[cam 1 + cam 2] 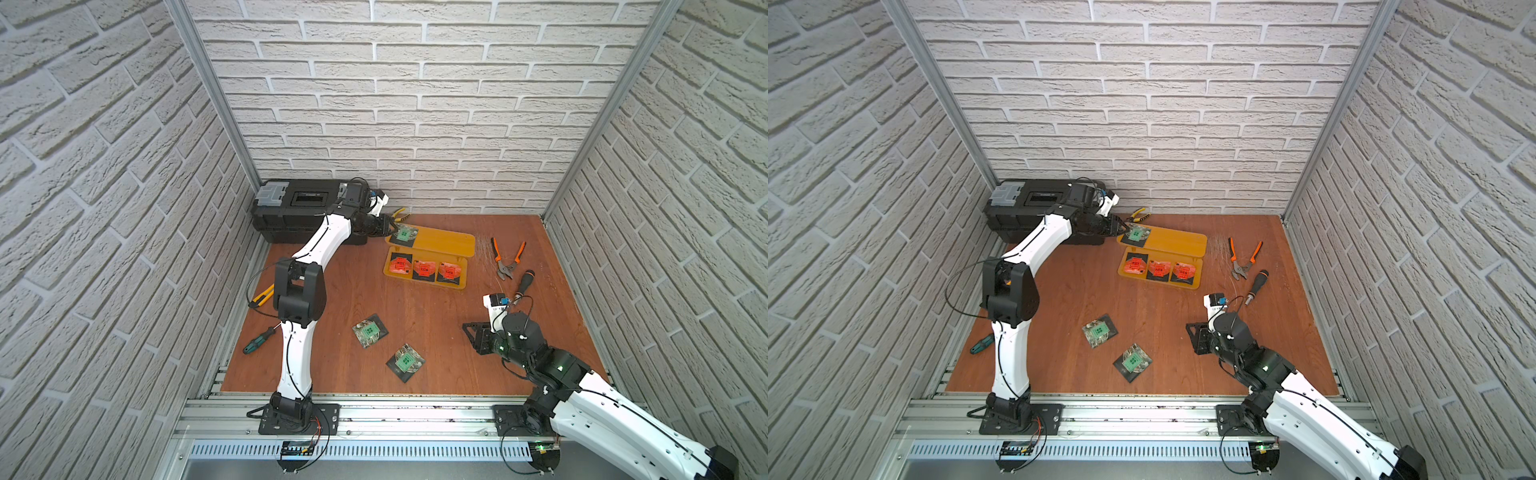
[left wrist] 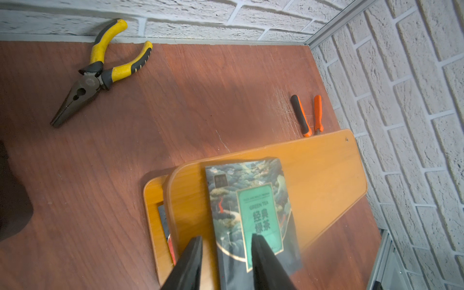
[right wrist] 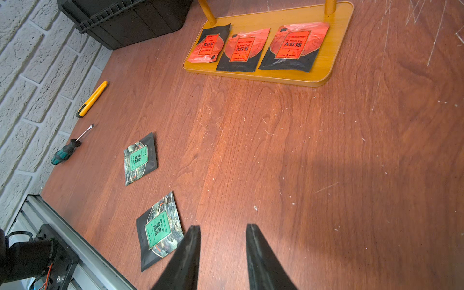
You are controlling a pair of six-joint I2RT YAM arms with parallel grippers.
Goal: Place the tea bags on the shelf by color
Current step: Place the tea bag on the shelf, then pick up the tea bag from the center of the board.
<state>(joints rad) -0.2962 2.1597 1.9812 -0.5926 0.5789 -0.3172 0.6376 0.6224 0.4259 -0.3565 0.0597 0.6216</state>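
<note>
Left gripper (image 2: 226,236), jaws parted, hovers over the green-labelled flat square tea sachet (image 2: 251,213) lying at the nine o'clock end of the opaque yellow-orange wooden shelf (image 2: 326,175); right gripper (image 3: 223,226) gapes empty.

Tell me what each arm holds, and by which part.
Nothing is held: the left fingers stand apart over the green bag lying on the shelf; the right fingers are empty.

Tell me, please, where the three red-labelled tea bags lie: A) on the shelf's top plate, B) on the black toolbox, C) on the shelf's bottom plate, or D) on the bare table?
C: the red tea bags lie side by side on the bottom plate, while the top plate carries one green tea bag.
</note>
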